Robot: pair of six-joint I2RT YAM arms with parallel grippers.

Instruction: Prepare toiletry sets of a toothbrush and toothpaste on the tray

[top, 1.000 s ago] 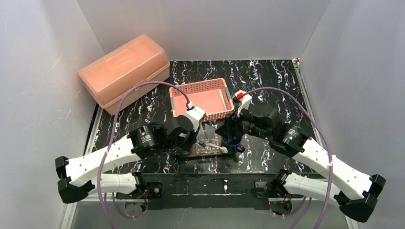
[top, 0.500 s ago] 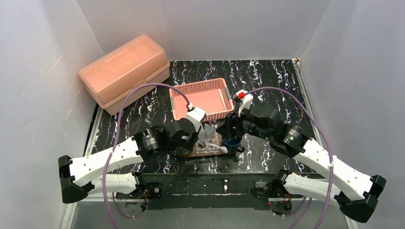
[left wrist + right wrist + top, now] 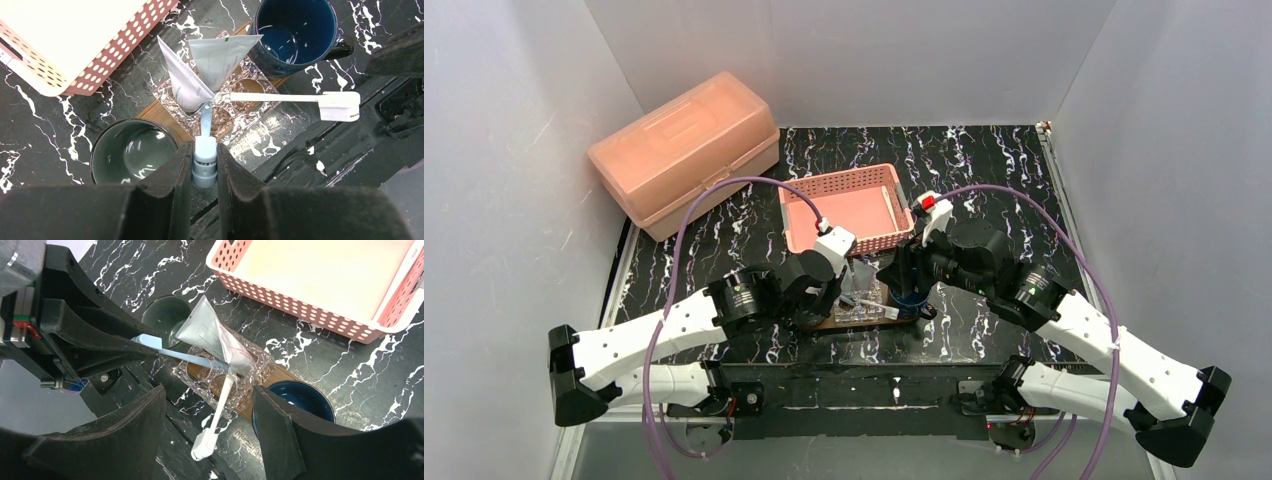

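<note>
Against plain white walls, on black white-veined counter (image 3: pixel 984 160), found flat brown wooden tray (image 3: pixel 155 114) carrying clear dimpled plastic holder (image 3: pixel 255 119), with grey-green mug (image 3: pixel 132 150) at one end and dark blue mug (image 3: pixel 295 32) at the other. Found two soft silvery tubes (image 3: pixel 182 82) standing cap-down in holder, flat ends up and leaning apart. Noted white toothbrush (image 3: pixel 280 97) lying nearly flat, thin and rigid, one end at foot of tubes, head overhanging toward near counter edge. Recorded left claw (image 3: pixel 205 146) clenched on ribbed grey end of pale blue toothbrush (image 3: pixel 205 120), long axis pointing straight away from claw, far tip at holder beneath tubes. Unable to confirm seating of tip in any socket. Recorded right claw (image 3: pixel 205 400) released, jaws wide, hanging over holder with white toothbrush directly beneath. Judged left arm the working one, with coming move hinging on releasing slim stick without knocking tubes. Noted pink lattice basket (image 3: pixel 125 50) near tray, not touching.
</note>
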